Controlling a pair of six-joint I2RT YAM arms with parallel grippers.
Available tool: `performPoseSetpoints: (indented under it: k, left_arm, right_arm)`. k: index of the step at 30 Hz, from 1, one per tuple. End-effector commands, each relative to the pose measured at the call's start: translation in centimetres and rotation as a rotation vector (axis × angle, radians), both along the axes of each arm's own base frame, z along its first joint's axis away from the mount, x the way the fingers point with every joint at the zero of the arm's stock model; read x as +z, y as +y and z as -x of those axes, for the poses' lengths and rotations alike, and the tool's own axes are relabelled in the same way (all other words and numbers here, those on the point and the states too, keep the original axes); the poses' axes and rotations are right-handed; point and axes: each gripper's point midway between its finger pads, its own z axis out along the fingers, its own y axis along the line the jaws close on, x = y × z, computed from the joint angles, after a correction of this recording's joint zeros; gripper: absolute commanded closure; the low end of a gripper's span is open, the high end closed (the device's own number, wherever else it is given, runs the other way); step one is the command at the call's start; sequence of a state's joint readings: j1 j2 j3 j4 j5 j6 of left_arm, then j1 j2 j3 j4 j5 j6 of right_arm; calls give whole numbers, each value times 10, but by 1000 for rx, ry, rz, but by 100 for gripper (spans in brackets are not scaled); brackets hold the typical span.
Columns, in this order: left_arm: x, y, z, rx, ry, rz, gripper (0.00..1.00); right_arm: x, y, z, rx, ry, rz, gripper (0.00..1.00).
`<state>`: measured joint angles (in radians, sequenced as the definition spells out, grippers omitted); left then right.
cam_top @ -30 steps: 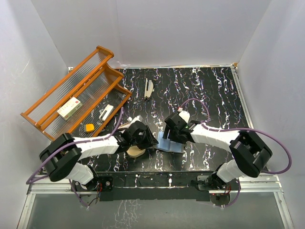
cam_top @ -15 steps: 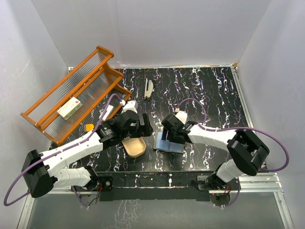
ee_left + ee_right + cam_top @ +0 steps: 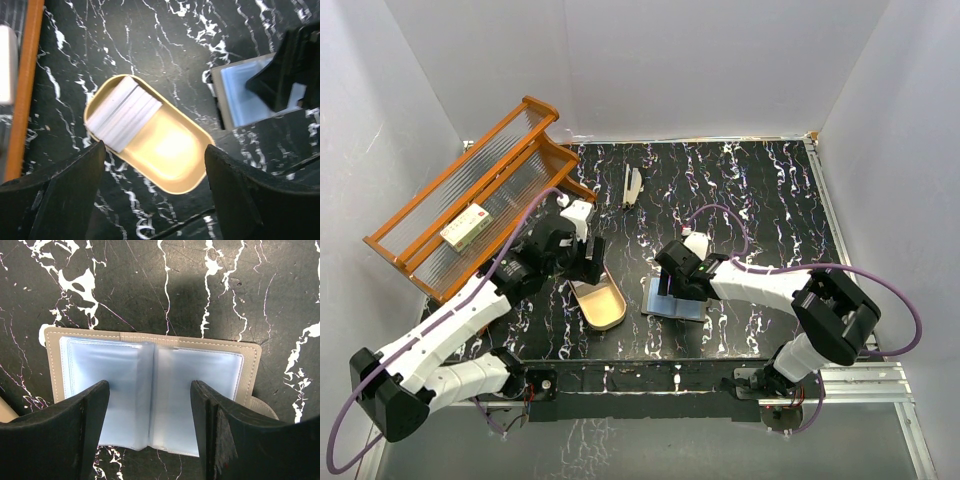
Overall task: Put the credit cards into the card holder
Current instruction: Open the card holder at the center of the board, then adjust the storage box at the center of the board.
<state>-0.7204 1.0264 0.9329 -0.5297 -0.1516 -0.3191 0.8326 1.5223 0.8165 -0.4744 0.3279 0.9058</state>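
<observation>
Above tray point(image 3: 176, 156), left claw point(image 3: 155, 175) now wide, off credit cards point(image 3: 124, 118); right claw point(image 3: 150, 426) wide over card holder point(image 3: 150, 390).

Light is bright and even from above, with glare inside the tan tray point(image 3: 170, 150) and blurred jaws at 6 o'clock.

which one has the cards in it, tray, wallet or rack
The tan oval tray: the credit cards sit stacked at one end. The open card holder shows only bluish sleeves.
</observation>
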Motion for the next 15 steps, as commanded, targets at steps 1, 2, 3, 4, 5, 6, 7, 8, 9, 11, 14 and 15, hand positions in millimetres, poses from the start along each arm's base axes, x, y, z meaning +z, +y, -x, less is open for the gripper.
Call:
performPoseSetpoints:
  k: [1, 2, 3, 4, 5, 6, 7, 8, 9, 11, 14, 15]
  left_arm:
    - [-10, 11, 3, -201, -24, -144, 22]
    - [-12, 11, 2, -233, -32, -167, 23]
    - [-13, 10, 2, -272, -36, -182, 23]
    - [-16, 7, 2, -313, -39, -194, 24]
    - [-19, 6, 2, -359, -45, -216, 24]
    - [-24, 4, 2, -390, -42, -228, 24]
    - [-29, 3, 2, -410, -36, -243, 24]
    - [-35, 4, 0, -428, -23, -266, 23]
    - [-40, 5, -2, -428, -18, -288, 23]
    - [-47, 8, -11, -400, -14, -326, 25]
    - [-54, 5, -18, -376, -9, -326, 26]
    - [-58, 3, -19, -372, -8, -323, 26]
  right_arm:
    - [-29, -21, 14, 1, 71, 101, 36]
    - [-28, -21, 14, 2, 70, 96, 36]
    - [-28, -19, 14, 5, 69, 89, 36]
    - [-29, -19, 15, 5, 71, 85, 36]
    - [-29, -18, 15, 7, 73, 80, 36]
    - [-29, -17, 16, 9, 74, 76, 36]
    - [-30, -16, 16, 16, 74, 72, 36]
    - [-29, -15, 16, 23, 76, 66, 36]
    - [-29, -14, 16, 30, 75, 64, 36]
    - [-27, -14, 14, 28, 69, 66, 36]
    - [-26, -11, 12, 25, 62, 54, 36]
    - [-27, -10, 12, 27, 63, 52, 36]
